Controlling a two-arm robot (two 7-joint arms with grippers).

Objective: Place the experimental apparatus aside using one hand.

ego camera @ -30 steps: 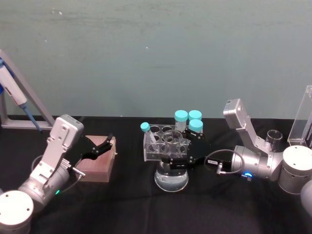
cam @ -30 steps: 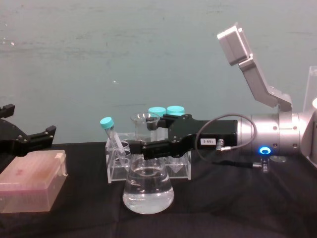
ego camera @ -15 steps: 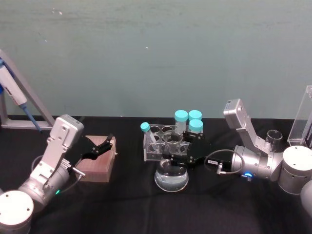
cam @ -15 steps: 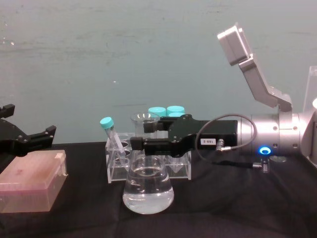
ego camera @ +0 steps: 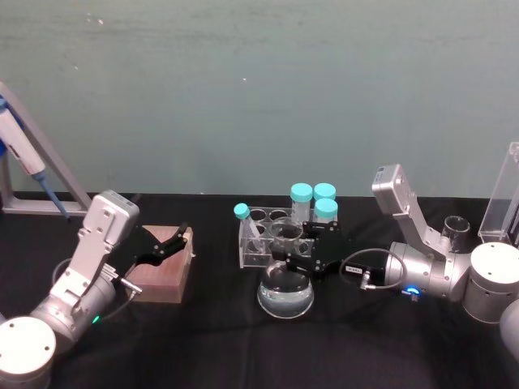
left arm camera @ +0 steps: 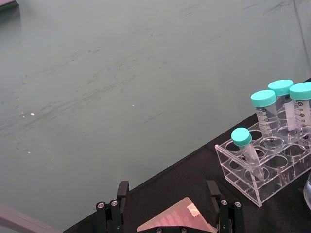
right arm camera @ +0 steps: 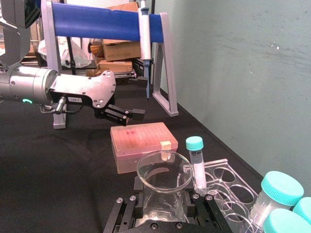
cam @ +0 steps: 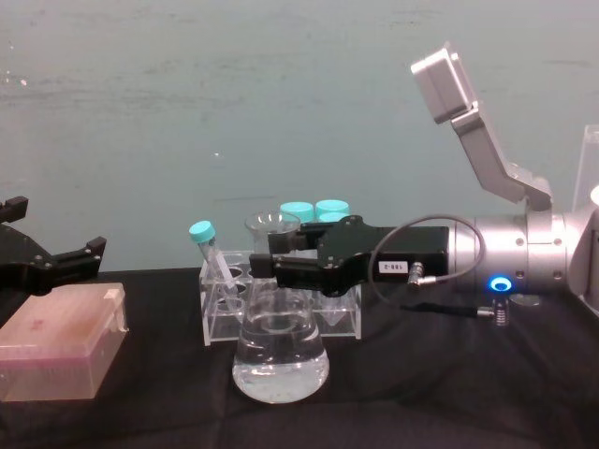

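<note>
The conical glass flask [cam: 279, 360] stands on the black table with clear liquid in its base. Its neck [right arm camera: 163, 182] sits between the fingers of my right gripper [cam: 281, 260], which reaches in from the right and is shut on it just under the rim. From the head view the right gripper [ego camera: 296, 258] is over the flask [ego camera: 285, 298]. A small glass beaker [ego camera: 454, 229] and a tall acrylic stand [ego camera: 507, 194] are at the far right. My left gripper [ego camera: 162, 245] hangs open over a pink box, far from the flask.
A clear tube rack [cam: 225, 318] with teal-capped tubes stands right behind the flask. The pink tip box [ego camera: 162, 267] lies at the left. A pipette stand [ego camera: 24, 154] rises at the far left. Bare black table lies in front of the flask.
My right gripper has stayed level at the flask's neck and its fingers have drawn in around it. The flask's base has stayed on the table. The left arm has not moved.
</note>
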